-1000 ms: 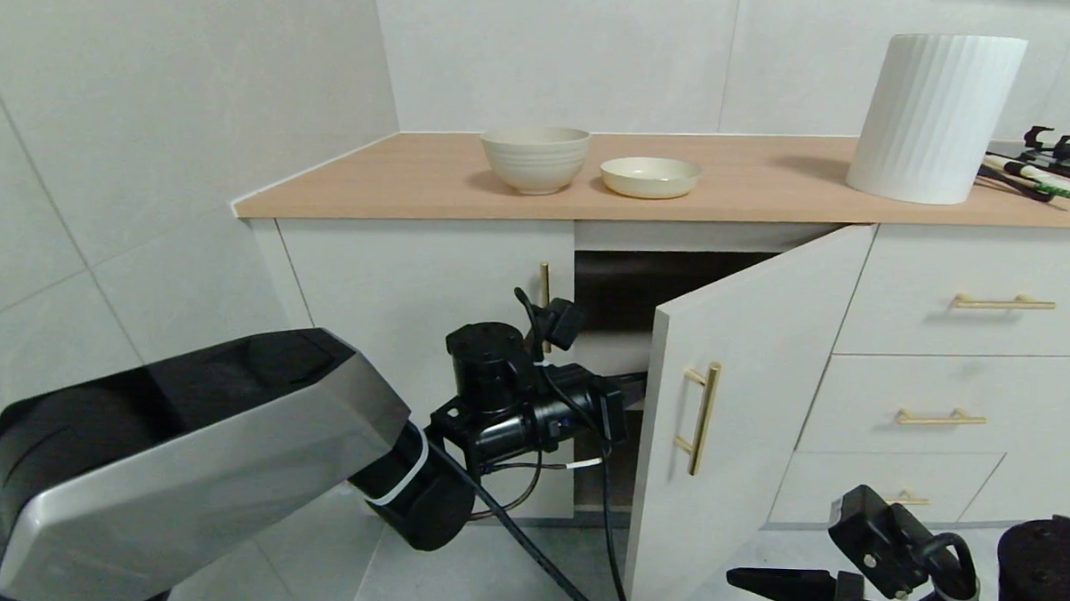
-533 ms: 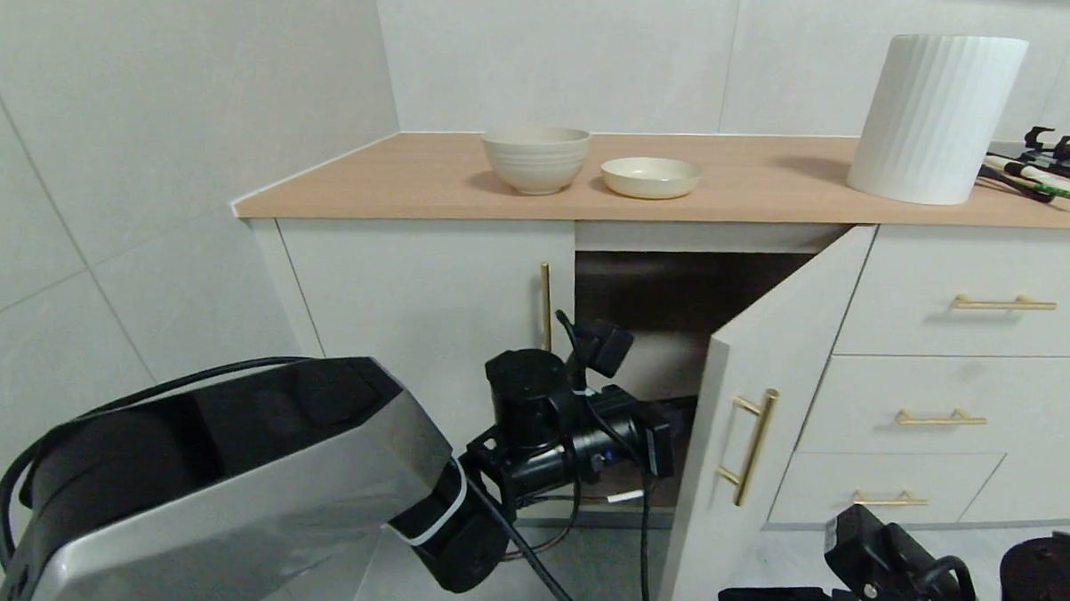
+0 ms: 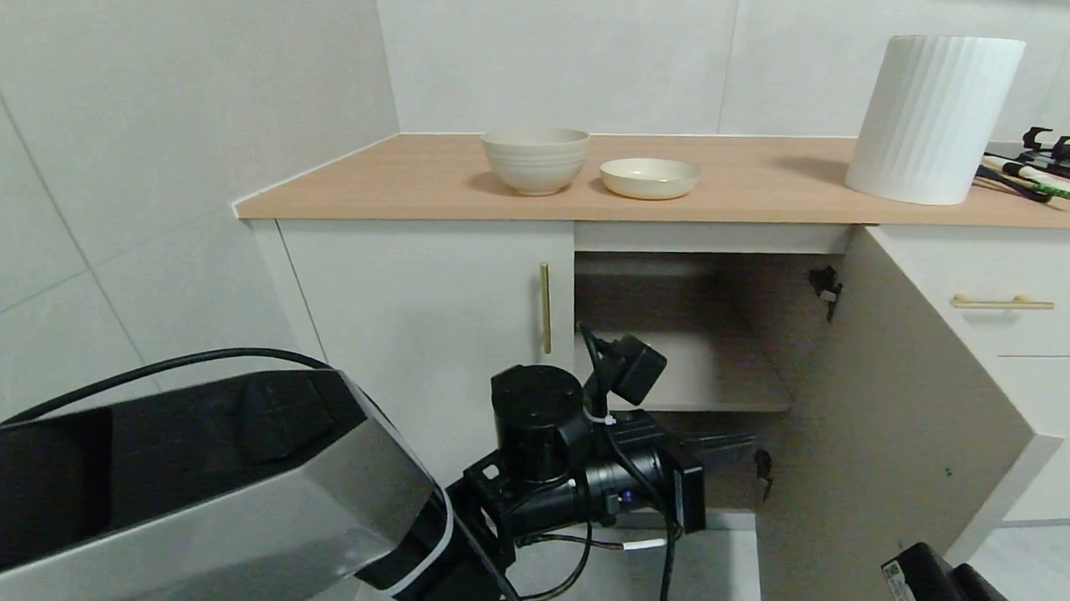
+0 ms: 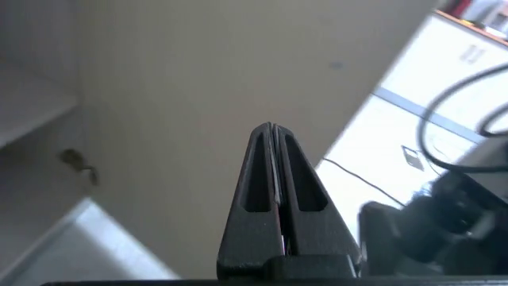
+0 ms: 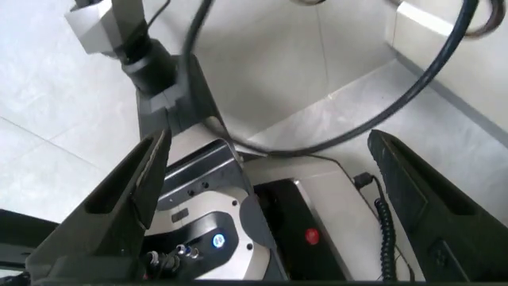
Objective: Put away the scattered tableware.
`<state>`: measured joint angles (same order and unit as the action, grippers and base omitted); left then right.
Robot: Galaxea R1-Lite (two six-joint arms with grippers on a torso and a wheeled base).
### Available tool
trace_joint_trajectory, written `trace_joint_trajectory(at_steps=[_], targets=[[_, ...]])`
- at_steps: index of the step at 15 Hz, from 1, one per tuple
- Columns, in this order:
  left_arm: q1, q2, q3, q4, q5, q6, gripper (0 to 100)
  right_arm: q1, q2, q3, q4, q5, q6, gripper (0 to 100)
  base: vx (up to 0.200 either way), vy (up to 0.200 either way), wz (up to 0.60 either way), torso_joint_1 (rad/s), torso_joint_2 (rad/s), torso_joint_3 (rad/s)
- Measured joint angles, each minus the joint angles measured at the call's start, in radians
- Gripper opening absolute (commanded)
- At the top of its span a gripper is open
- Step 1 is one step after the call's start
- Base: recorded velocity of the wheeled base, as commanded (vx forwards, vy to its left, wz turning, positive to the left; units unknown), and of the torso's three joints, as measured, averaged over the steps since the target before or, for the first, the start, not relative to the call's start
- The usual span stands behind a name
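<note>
A cream bowl (image 3: 535,158) and a shallow cream plate (image 3: 651,176) stand side by side on the wooden counter (image 3: 397,184). Below them the cabinet door (image 3: 887,411) stands wide open, showing a bare shelf (image 3: 701,377). My left gripper (image 3: 749,442) is low in the cabinet opening, close to the door's inner face (image 4: 198,63). Its fingers (image 4: 272,135) are shut with nothing between them. My right gripper (image 5: 270,137) hangs low over the floor, its fingers spread wide and holding nothing. Part of the right arm (image 3: 961,600) shows at the bottom right.
A tall white ribbed container (image 3: 937,119) stands on the counter's right, with several utensils (image 3: 1047,172) beyond it. Drawers with gold handles (image 3: 1002,303) lie behind the open door. The closed left door has a gold handle (image 3: 544,308). Walls close the left side.
The cabinet door has swung from partly open to wide open. My left gripper moved right along with it. The right arm sank lower at the bottom right.
</note>
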<state>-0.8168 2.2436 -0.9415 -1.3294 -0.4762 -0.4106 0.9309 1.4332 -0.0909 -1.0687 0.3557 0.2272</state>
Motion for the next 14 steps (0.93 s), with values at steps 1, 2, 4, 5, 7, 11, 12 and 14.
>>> trace_joint_trajectory(at_steps=[1, 2, 4, 5, 7, 11, 12, 14], targets=[[0.017, -0.003, -0.004, 0.013, 0.001, 0.0, 0, -0.004, -0.002, -0.004, 0.0, -0.007, 0.0, 100, 0.0, 0.0, 0.0, 0.0, 0.0, 0.0], [0.038, -0.01, -0.005, 0.038, 0.001, -0.001, 0, -0.006, -0.003, -0.006, 0.0, -0.02, 0.0, 100, 0.0, 0.0, 0.0, 0.0, 0.0, 0.0], [0.069, -0.045, 0.005, 0.099, 0.005, 0.0, 0, -0.01, 0.0, -0.021, 0.0, -0.059, 0.001, 100, 0.0, 0.0, 0.0, 0.0, 0.0, 0.0], [0.085, -0.077, 0.022, 0.146, 0.006, 0.0, 0, -0.018, 0.005, -0.036, 0.001, -0.093, 0.002, 100, 0.0, 0.0, 0.0, 0.0, 0.0, 0.0], [0.113, -0.166, 0.057, 0.276, 0.007, 0.0, 0, -0.065, 0.021, -0.089, 0.0, -0.19, 0.007, 100, 0.0, 0.0, 0.0, 0.0, 0.0, 0.0], [0.19, -0.403, 0.109, 0.643, 0.009, 0.074, 0, -0.171, 0.057, -0.169, 0.062, -0.267, 0.006, 100, 0.0, 0.0, 0.0, 0.0, 0.0, 0.0], [0.221, -0.455, 0.127, 0.69, 0.01, 0.103, 0, -0.195, 0.065, -0.188, 0.068, -0.285, 0.004, 100, 0.0, 0.0, 0.0, 0.0, 0.0, 0.0], [0.275, -0.543, 0.164, 0.758, 0.01, 0.128, 100, -0.242, 0.084, -0.234, 0.071, -0.309, 0.005, 100, 0.0, 0.0, 0.0, 0.0, 0.0, 0.0]])
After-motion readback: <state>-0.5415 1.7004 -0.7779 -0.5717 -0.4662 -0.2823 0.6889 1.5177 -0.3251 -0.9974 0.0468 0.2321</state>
